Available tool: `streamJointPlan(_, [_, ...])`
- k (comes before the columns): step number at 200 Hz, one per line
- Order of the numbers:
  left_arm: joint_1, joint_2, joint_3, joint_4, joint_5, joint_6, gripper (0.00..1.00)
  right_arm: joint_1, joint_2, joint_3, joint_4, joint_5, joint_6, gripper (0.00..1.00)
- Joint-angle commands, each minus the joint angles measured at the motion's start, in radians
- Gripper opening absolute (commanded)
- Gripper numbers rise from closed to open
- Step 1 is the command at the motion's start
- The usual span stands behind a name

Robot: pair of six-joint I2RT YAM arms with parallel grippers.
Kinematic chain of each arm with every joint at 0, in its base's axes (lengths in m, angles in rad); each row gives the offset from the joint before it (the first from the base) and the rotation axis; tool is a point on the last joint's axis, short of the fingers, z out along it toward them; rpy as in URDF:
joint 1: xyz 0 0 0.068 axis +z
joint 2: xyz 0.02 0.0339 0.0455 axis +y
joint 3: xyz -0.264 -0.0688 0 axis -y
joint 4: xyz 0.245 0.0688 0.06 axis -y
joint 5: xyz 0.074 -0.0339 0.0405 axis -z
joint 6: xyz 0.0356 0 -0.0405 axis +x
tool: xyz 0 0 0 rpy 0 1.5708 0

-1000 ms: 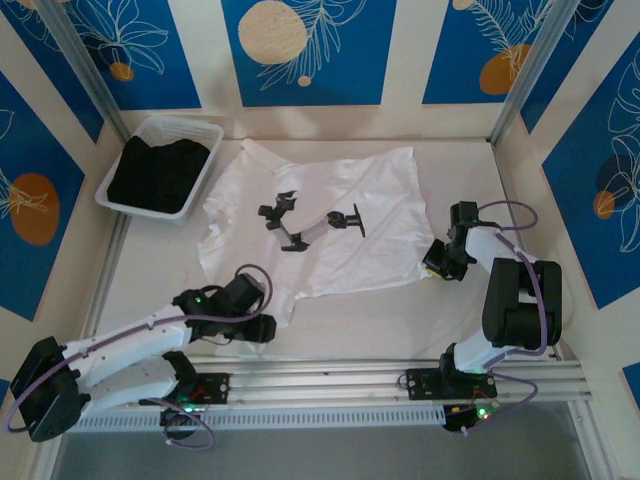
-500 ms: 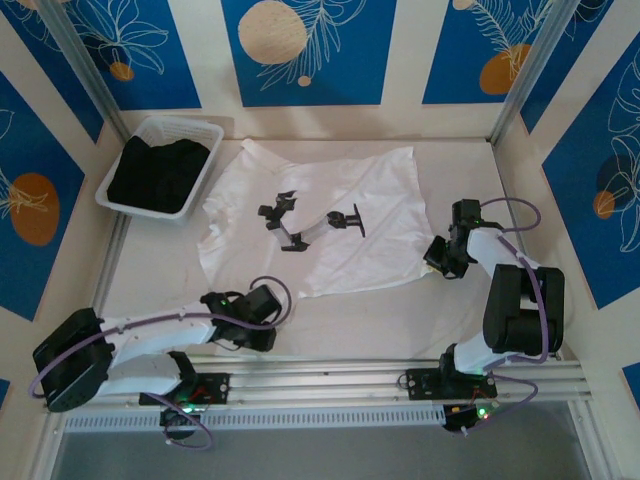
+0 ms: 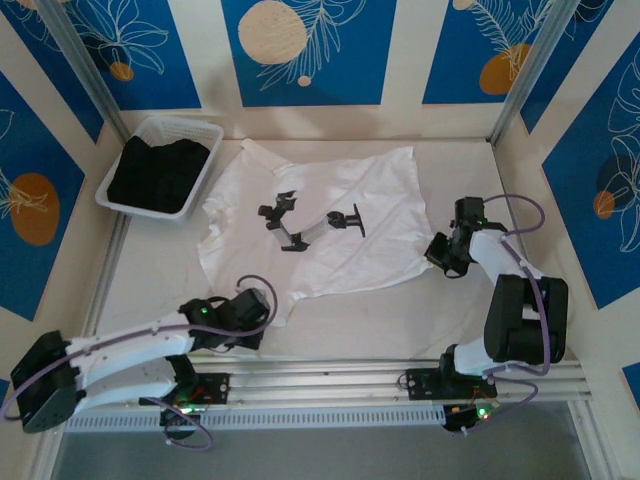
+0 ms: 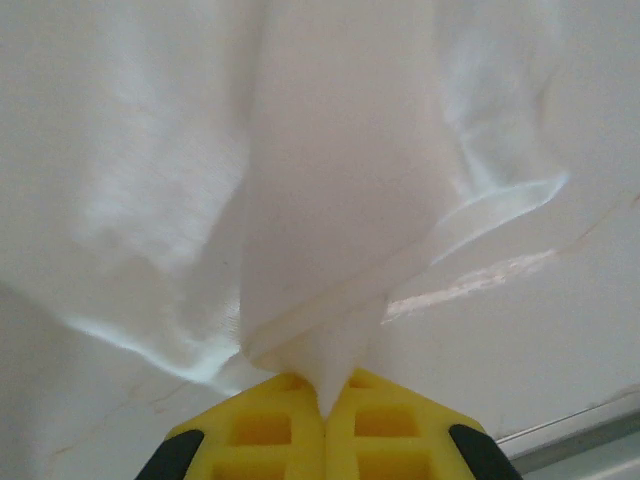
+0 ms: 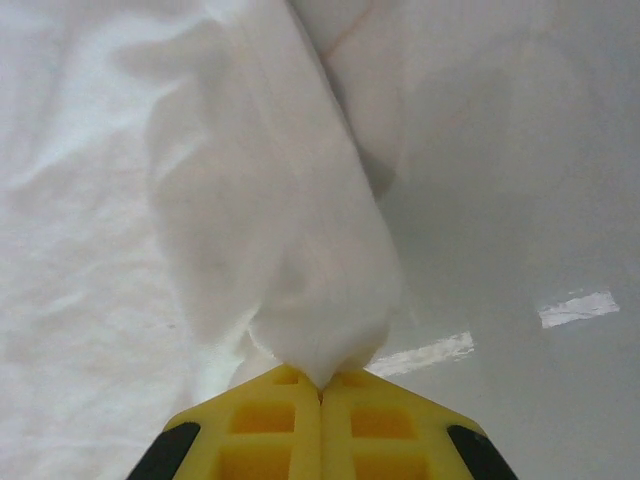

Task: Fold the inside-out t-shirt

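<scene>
T-shirt (image 3: 375, 240) within closed left pincer (image 4: 325, 388), right pincer (image 5: 320, 388)

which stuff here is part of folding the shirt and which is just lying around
Job: white t-shirt; left gripper and right gripper, each shut on it.
Lying about: white basket; black garment in it.

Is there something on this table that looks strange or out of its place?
No. A black and silver print is on the middle of the white cotton t-shirt. It is part of the shirt, and it would not be in the way of any fold.
</scene>
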Motion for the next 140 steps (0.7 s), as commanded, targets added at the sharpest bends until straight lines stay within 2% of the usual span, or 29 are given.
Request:
streamJointPlan(1, [0.015, -0.112, 0.089, -0.092, -0.154, 0.015, 0.0, 0.002, -0.089, 0.05, 0.005, -0.069, -0.022, 0.01])
streamJointPlan(21, [0.055, -0.176, 0.234, -0.147, -0.31, 0.138, 0.0, 0.006, -0.175, 0.11, -0.013, -0.081, -0.048, 0.01])
streamJointPlan(45, [0.081, -0.214, 0.474, -0.196, -0.552, 0.365, 0.0, 0.004, -0.29, 0.223, -0.065, -0.026, -0.118, 0.01])
streamJointPlan(60, [0.081, -0.236, 0.629, -0.18, -0.651, 0.519, 0.0, 0.002, -0.368, 0.293, -0.085, 0.0, -0.15, 0.01])
streamJointPlan(76, [0.081, -0.261, 0.783, -0.113, -0.673, 0.673, 0.0, -0.001, -0.451, 0.369, -0.096, 0.015, -0.166, 0.01])
streamJointPlan(96, [0.081, -0.251, 0.984, -0.038, -0.63, 0.793, 0.0, -0.001, -0.542, 0.481, -0.114, 0.031, -0.181, 0.01])
streamJointPlan(114, [0.081, -0.174, 1.169, -0.023, -0.605, 0.868, 0.0, 0.0, -0.601, 0.586, -0.133, 0.04, -0.183, 0.02])
streamJointPlan(140, [0.081, -0.049, 1.323, 0.093, -0.675, 1.028, 0.0, -0.001, -0.641, 0.731, -0.149, 0.039, -0.189, 0.05])
